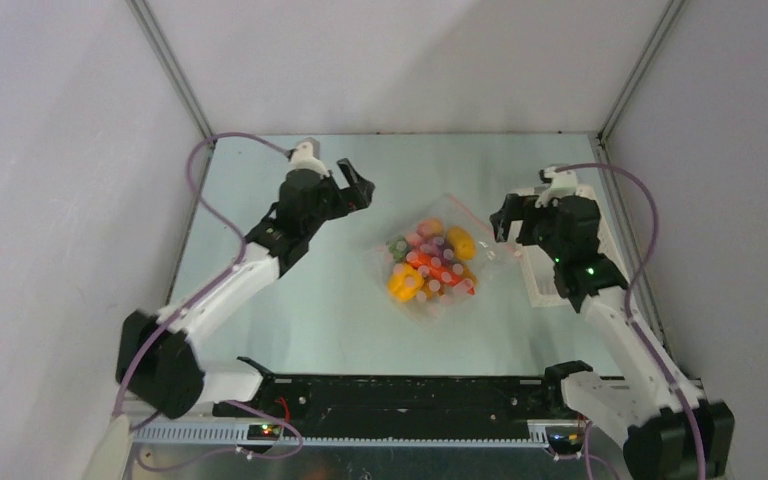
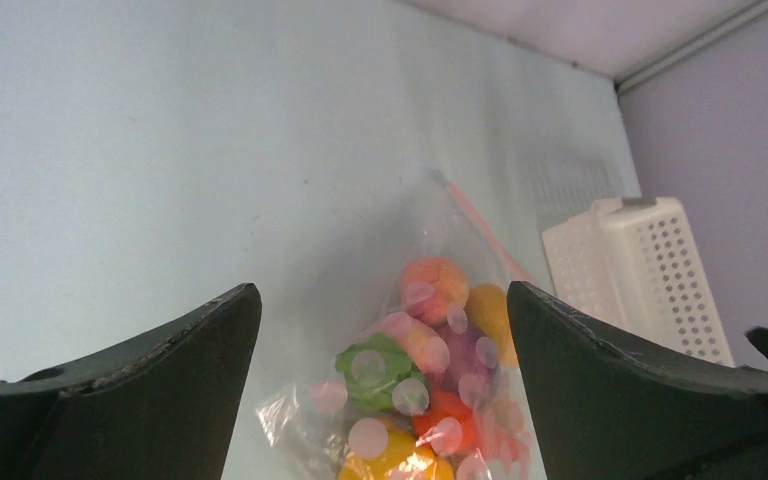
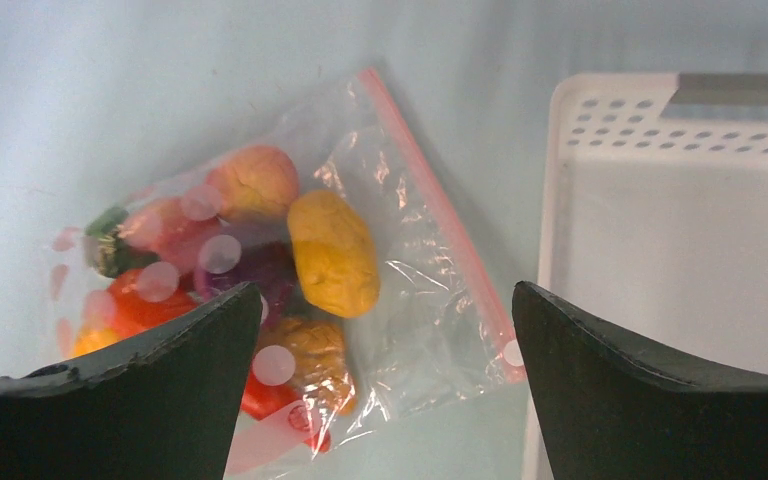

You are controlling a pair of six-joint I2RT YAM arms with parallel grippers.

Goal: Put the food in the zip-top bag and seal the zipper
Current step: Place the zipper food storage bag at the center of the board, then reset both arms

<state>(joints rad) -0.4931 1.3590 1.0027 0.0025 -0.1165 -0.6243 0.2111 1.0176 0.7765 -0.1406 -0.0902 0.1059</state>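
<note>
The zip-top bag [image 1: 438, 258] lies flat on the table mid-field with the food [image 1: 428, 262] inside it. The food shows as red, orange, yellow, green and purple pieces in the left wrist view [image 2: 430, 370] and the right wrist view [image 3: 332, 252]. The pink zipper [image 3: 438, 205] runs along the bag's edge toward the basket. It also shows in the left wrist view [image 2: 484, 228]. My left gripper [image 1: 358, 190] is open and empty, up and left of the bag. My right gripper [image 1: 505, 222] is open and empty, just right of the bag near the zipper.
A white slotted basket [image 1: 540, 270] stands right of the bag, under my right arm. It also shows in the right wrist view [image 3: 660, 220] and the left wrist view [image 2: 650, 270]. Walls close in the table at the back and both sides.
</note>
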